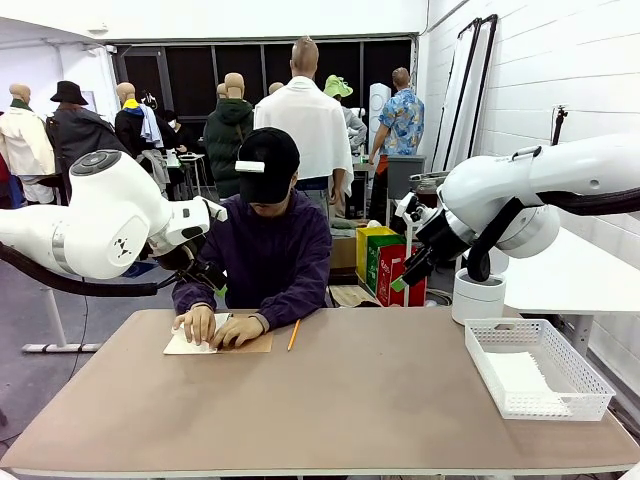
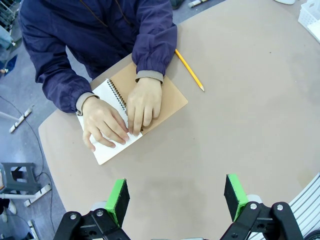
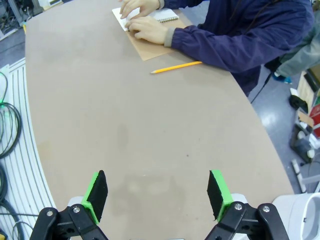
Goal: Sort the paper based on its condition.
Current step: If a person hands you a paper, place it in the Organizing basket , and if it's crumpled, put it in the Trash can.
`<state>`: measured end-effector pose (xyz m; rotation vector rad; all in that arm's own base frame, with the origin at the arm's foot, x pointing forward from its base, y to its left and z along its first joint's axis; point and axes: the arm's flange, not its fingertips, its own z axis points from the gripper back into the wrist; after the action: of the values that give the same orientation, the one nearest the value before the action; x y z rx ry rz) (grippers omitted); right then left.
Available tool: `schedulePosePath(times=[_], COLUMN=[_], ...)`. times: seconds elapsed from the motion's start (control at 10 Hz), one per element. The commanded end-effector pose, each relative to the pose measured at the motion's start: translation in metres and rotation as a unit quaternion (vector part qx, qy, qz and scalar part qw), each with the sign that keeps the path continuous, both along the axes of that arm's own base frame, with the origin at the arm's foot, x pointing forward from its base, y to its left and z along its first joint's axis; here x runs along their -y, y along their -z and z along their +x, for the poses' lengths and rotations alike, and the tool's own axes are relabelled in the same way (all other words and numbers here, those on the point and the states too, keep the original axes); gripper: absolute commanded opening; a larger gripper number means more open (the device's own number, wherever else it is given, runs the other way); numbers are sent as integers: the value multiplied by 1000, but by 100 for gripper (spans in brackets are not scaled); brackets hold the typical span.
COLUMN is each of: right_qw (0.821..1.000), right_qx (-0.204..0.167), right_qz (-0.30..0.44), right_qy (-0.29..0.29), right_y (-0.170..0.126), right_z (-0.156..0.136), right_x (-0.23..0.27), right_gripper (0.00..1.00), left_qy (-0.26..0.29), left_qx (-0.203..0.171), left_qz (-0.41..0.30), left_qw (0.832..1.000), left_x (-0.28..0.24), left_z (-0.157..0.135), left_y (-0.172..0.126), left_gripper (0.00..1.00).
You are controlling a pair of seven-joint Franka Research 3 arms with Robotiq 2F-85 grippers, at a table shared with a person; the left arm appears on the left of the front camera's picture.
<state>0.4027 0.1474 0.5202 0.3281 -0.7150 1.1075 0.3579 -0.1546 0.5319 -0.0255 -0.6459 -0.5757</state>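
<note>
Left end effector point(image 2: 176, 197) wide, empty | right end effector point(image 3: 157, 192) wide, empty | thin white paper sheet point(image 2: 112, 150) centre-left, under person's hands point(image 2: 145, 102) on brown-covered spiral notebook point(image 2: 171, 95) | risk: reaching in now could strike the hands (or tear the sheet)

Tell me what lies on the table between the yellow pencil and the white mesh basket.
Nothing. In the front view, the table is bare brown surface all the way from the pencil to the basket.
</note>
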Motion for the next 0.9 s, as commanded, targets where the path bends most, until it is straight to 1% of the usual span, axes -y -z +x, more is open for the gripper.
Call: schedulePosePath(times=[0.0, 0.8], right_qw=[1000, 1000], right_qx=[-2, -2], right_qz=[11, 11], right_qy=[-5, -5], right_y=[2, 2], right_z=[2, 2], right_x=[0, 0], right_gripper=[100, 100], left_qy=[1, 1], left_qx=[5, 5], left_qz=[1, 1], left_qw=[1000, 1000], left_x=[-1, -1], left_z=[1, 1], left_y=[1, 1], left_gripper=[100, 100])
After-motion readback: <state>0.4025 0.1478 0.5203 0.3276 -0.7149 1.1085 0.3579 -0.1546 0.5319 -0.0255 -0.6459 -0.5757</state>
